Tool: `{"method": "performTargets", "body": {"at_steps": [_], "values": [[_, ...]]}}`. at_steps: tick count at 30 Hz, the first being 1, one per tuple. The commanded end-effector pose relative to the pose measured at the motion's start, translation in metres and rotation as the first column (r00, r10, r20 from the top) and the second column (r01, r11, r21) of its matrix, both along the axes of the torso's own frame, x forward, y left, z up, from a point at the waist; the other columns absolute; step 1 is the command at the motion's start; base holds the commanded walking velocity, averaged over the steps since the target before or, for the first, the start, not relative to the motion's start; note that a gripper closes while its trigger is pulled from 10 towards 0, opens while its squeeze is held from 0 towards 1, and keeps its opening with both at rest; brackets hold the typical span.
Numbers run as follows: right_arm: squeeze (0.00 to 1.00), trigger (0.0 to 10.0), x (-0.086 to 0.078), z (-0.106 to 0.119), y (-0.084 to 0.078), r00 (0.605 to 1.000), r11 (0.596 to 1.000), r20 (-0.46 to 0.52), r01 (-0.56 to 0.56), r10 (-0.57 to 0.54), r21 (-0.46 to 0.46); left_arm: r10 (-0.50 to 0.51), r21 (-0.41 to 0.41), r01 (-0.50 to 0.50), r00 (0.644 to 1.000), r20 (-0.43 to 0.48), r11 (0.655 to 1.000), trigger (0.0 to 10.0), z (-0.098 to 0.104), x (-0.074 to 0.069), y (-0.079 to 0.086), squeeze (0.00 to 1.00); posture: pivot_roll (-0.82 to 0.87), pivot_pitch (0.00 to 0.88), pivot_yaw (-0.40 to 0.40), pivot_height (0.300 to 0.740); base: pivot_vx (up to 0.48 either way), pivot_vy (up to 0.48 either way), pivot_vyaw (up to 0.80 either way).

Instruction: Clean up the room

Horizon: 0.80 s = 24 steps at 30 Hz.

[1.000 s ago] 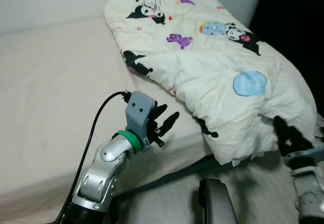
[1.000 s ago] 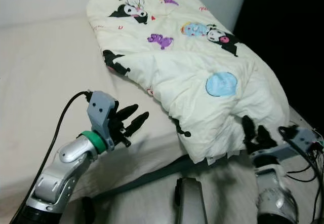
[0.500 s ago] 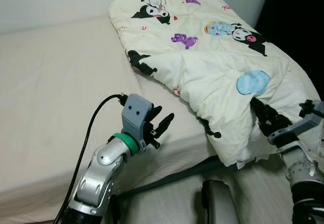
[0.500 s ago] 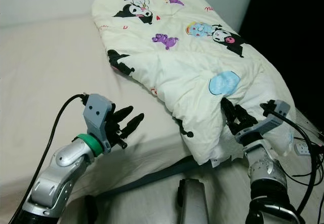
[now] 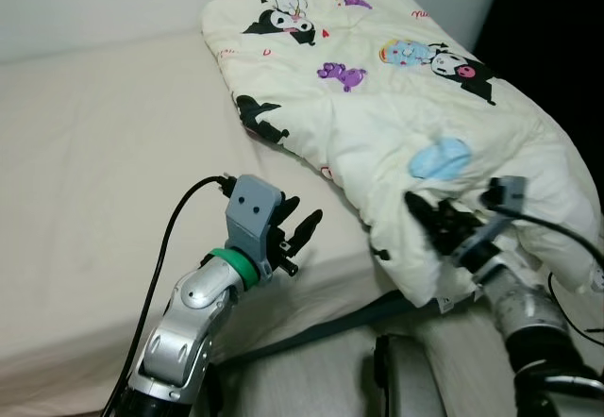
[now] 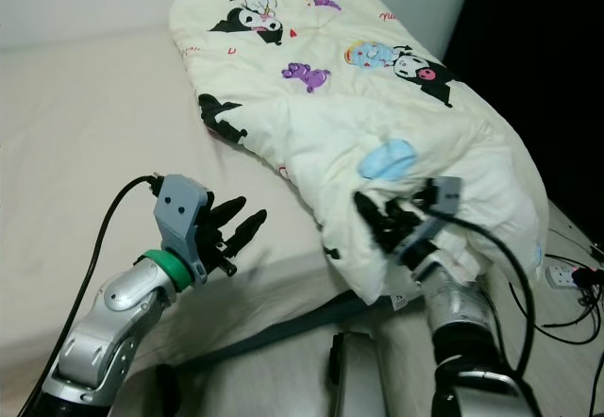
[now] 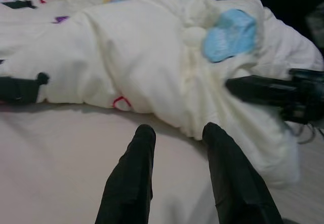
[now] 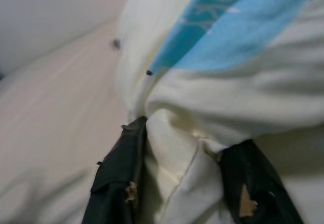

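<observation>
A cream quilt (image 5: 396,106) printed with cartoon figures and a blue patch (image 5: 439,159) lies bunched on the right part of the beige mattress (image 5: 104,153). Its front fold hangs over the bed's front edge. My right gripper (image 5: 425,211) is pushed into that fold just below the blue patch. It is open, with a ridge of quilt (image 8: 177,148) between its fingers. My left gripper (image 5: 304,211) hovers open over the bare mattress near the front edge, left of the quilt, holding nothing. In the left wrist view it (image 7: 177,128) points at the quilt's fold.
A dark grey object (image 5: 406,379) stands on the pale floor below the bed's front edge, between my arms. A dark strip (image 5: 311,332) runs along the bed's underside. A white power strip with cables (image 6: 566,275) lies on the floor at right. Beyond the quilt's right side it is dark.
My right gripper has risen from below the quilt's hanging edge and moved left into the fold, bunching it and shifting the blue patch left. The left gripper has stayed almost still.
</observation>
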State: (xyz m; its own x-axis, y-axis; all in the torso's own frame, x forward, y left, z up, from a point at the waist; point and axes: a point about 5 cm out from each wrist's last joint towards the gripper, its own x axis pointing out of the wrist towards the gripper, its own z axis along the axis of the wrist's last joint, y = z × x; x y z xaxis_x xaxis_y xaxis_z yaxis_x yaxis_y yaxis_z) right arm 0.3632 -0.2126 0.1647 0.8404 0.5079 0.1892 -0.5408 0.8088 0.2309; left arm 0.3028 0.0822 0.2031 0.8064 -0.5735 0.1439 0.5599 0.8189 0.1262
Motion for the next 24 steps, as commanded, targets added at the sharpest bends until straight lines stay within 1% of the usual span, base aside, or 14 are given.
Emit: {"method": "performTargets", "body": {"at_steps": [1, 4, 5, 9, 10, 11, 12, 14, 15, 16, 21, 22, 23, 24], "values": [[0.0, 0.0, -0.004, -0.007, 0.008, 0.998, 0.998, -0.01, -0.063, 0.063, -0.029, 0.017, 0.007, -0.017, 1.0, -0.024, 1.0, 10.0, -0.006, -0.001, 0.004, 0.0, -0.07, 0.203, 0.132, 0.5, 0.0, 0.0, 0.0], [0.0, 0.0, -0.02, -0.009, 0.034, 0.96, 0.95, -0.002, -0.278, 0.281, -0.144, 0.016, 0.003, -0.016, 1.0, -0.026, 1.0, 10.0, -0.006, 0.0, 0.002, 0.0, -0.08, 0.199, 0.13, 0.5, 0.0, 0.0, 0.0], [0.0, 0.0, -0.02, -0.009, 0.034, 0.96, 0.95, -0.002, -0.278, 0.281, -0.144, 0.016, 0.003, -0.016, 1.0, -0.026, 1.0, 10.0, -0.006, 0.0, 0.002, 0.0, -0.08, 0.199, 0.13, 0.5, 0.0, 0.0, 0.0], [0.0, 0.0, -0.063, -0.017, 0.086, 0.759, 0.727, -0.072, -0.642, 0.647, -0.242, 0.009, -0.005, -0.009, 1.0, -0.023, 1.0, 10.0, -0.006, 0.001, -0.001, 0.0, -0.1, 0.195, 0.127, 0.5, 0.0, 0.0, 0.0], [0.0, 0.0, -0.067, -0.018, 0.091, 0.732, 0.699, -0.08, -0.672, 0.676, -0.244, 0.008, -0.005, -0.009, 1.0, -0.023, 1.0, 10.0, -0.006, 0.001, -0.002, 0.0, -0.1, 0.194, 0.126, 0.5, 0.0, 0.0, 0.0], [0.0, 0.0, -0.067, -0.018, 0.091, 0.732, 0.699, -0.08, -0.672, 0.676, -0.244, 0.008, -0.005, -0.009, 1.0, -0.023, 1.0, 10.0, -0.006, 0.001, -0.002, 0.0, -0.1, 0.194, 0.126, 0.5, 0.0, 0.0, 0.0], [0.0, 0.0, -0.087, -0.025, 0.105, 0.63, 0.582, -0.13, -0.764, 0.765, -0.278, 0.006, -0.007, -0.006, 1.0, -0.02, 1.0, 10.0, -0.005, 0.001, -0.003, 0.0, -0.1, 0.19, 0.119, 0.5, 0.0, 0.0, 0.0], [0.0, 0.0, -0.087, -0.025, 0.105, 0.63, 0.582, -0.13, -0.764, 0.765, -0.278, 0.006, -0.007, -0.006, 1.0, -0.02, 1.0, 10.0, -0.005, 0.001, -0.003, 0.0, -0.1, 0.19, 0.119, 0.5, 0.0, 0.0, 0.0], [0.0, 0.0, -0.095, -0.028, 0.109, 0.592, 0.537, -0.153, -0.793, 0.791, -0.288, 0.006, -0.008, -0.006, 1.0, -0.02, 1.0, 10.0, -0.005, 0.001, -0.004, 0.0, -0.1, 0.19, 0.119, 0.5, 0.0, 0.0, 0.0], [0.0, 9.7, -0.103, -0.033, 0.111, 0.562, 0.5, -0.185, -0.815, 0.806, -0.294, 0.007, -0.009, -0.007, 1.0, -0.018, 1.0, 10.0, -0.005, 0.001, -0.003, 0.0, -0.1, 0.188, 0.116, 0.5, 0.0, 0.0, 0.0], [0.0, 10.0, -0.125, -0.043, 0.107, 0.527, 0.46, -0.248, -0.842, 0.813, -0.283, 0.017, -0.01, -0.017, 1.0, -0.015, 1.0, 10.0, -0.005, 0.002, -0.001, 0.0, -0.1, 0.186, 0.114, 0.5, 0.0, 0.0, 0.0], [0.0, 10.0, -0.132, -0.044, 0.106, 0.518, 0.452, -0.259, -0.849, 0.815, -0.275, 0.018, -0.008, -0.018, 1.0, -0.014, 1.0, 10.0, -0.005, 0.001, -0.001, 0.0, -0.11, 0.184, 0.112, 0.5, 0.0, 0.0, 0.0], [0.0, 10.0, -0.152, -0.047, 0.105, 0.493, 0.421, -0.287, -0.864, 0.822, -0.278, 0.025, 0.005, -0.025, 1.0, -0.006, 1.0, 10.0, -0.004, 0.001, 0.003, 0.0, -0.12, 0.183, 0.114, 0.5, 0.0, 0.0, 0.0], [0.0, 10.0, -0.152, -0.047, 0.105, 0.493, 0.421, -0.287, -0.864, 0.822, -0.278, 0.025, 0.005, -0.025, 1.0, -0.006, 1.0, 10.0, -0.004, 0.001, 0.003, 0.0, -0.12, 0.183, 0.114, 0.5, 0.0, 0.0, 0.0]]}}
